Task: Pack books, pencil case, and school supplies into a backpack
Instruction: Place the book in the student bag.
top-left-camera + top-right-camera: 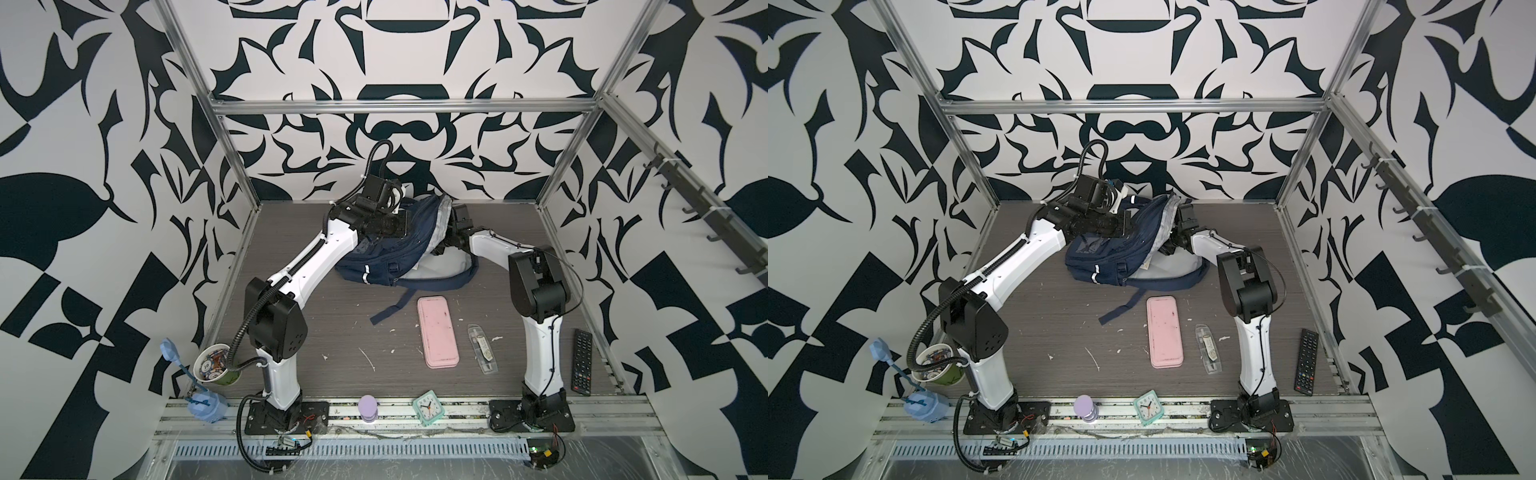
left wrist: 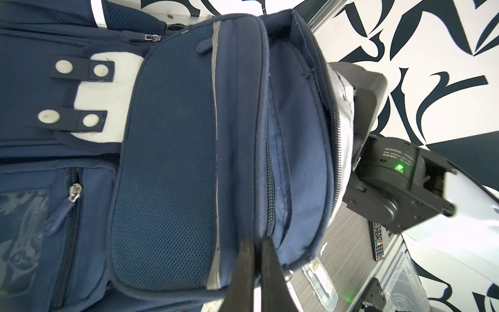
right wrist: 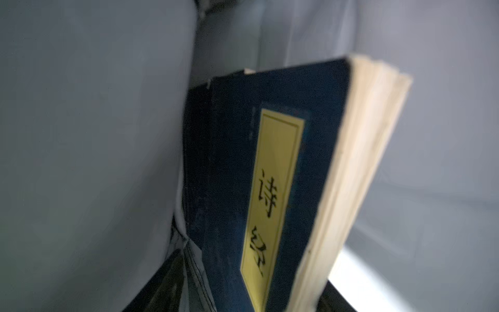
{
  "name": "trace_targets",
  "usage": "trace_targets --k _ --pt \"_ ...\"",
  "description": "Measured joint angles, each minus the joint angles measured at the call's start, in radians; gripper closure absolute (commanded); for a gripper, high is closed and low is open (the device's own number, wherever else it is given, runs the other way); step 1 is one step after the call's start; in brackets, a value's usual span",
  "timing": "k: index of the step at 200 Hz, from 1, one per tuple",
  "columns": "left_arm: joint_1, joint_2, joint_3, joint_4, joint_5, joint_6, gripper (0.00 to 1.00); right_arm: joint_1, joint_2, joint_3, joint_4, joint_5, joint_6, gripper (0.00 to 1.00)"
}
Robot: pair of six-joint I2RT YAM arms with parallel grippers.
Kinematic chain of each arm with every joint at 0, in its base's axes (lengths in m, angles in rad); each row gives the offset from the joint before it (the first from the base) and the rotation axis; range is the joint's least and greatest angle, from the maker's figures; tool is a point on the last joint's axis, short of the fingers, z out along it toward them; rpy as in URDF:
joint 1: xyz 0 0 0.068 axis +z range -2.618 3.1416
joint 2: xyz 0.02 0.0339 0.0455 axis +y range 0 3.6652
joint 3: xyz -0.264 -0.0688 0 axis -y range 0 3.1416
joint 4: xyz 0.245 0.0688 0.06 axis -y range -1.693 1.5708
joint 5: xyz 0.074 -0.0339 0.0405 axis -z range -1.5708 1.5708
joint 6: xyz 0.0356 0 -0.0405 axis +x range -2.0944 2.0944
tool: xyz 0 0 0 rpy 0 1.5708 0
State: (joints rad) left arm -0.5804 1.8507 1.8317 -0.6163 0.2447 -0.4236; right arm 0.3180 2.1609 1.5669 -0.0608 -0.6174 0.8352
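Observation:
The navy backpack (image 1: 386, 249) (image 1: 1113, 253) lies at the back of the table with its mouth held up. My left gripper (image 2: 258, 243) (image 1: 405, 229) is shut on the backpack's (image 2: 167, 162) zip-edged flap. My right gripper (image 3: 253, 267) is deep inside, against the pale lining, and its wrist (image 1: 457, 226) sticks out of the mouth. Its jaws stand open. A dark blue book (image 3: 297, 135) with a yellow label lies between them, and a second dark cover edge (image 3: 197, 162) shows behind it. The pink pencil case (image 1: 437, 332) (image 1: 1165, 331) and the clear school supplies packet (image 1: 482, 349) (image 2: 321, 283) lie on the table in front.
A black remote (image 1: 582, 361) lies by the right arm's base. A teal clock (image 1: 428, 406) and a purple object (image 1: 368, 407) stand on the front rail. A cup of chips (image 1: 216, 365) sits at the front left. A backpack strap (image 1: 390, 309) trails to the front left.

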Motion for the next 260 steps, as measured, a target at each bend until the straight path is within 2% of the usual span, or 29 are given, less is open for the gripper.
trace_targets --k 21,38,77,91,95,105,108,112,160,192,260 --pt "0.0 0.0 0.0 0.0 0.001 -0.003 1.0 0.003 0.0 0.001 -0.01 0.006 -0.008 0.43" --pt "0.0 0.0 -0.003 0.005 0.007 -0.007 1.0 0.006 0.01 0.017 -0.015 0.005 -0.005 0.43" --pt "0.003 -0.001 -0.017 0.024 0.015 -0.024 1.0 0.03 0.113 0.129 0.037 -0.033 0.039 0.3" --pt "0.006 -0.002 -0.022 0.026 0.014 -0.026 1.0 0.041 0.148 0.176 0.013 -0.032 0.033 0.23" --pt "0.007 -0.002 -0.024 0.028 0.014 -0.026 1.0 0.043 0.153 0.188 -0.002 -0.03 0.024 0.16" --pt "0.009 -0.003 -0.026 0.029 0.014 -0.025 1.0 0.05 0.162 0.209 -0.04 -0.018 0.008 0.13" --pt "0.01 -0.004 -0.026 0.029 0.014 -0.026 1.0 0.051 0.162 0.216 -0.056 -0.014 -0.004 0.06" --pt "0.01 -0.005 -0.027 0.029 0.014 -0.025 1.0 0.053 0.161 0.22 -0.071 -0.007 -0.007 0.03" --pt "0.016 -0.023 -0.042 0.033 0.014 -0.025 1.0 0.054 0.103 0.247 -0.268 0.116 -0.157 0.01" --pt "0.016 -0.023 -0.043 0.034 0.016 -0.026 1.0 0.053 0.072 0.222 -0.291 0.126 -0.198 0.18" --pt "0.017 -0.023 -0.043 0.034 0.021 -0.032 1.0 0.054 0.101 0.179 -0.154 0.017 -0.116 0.53"
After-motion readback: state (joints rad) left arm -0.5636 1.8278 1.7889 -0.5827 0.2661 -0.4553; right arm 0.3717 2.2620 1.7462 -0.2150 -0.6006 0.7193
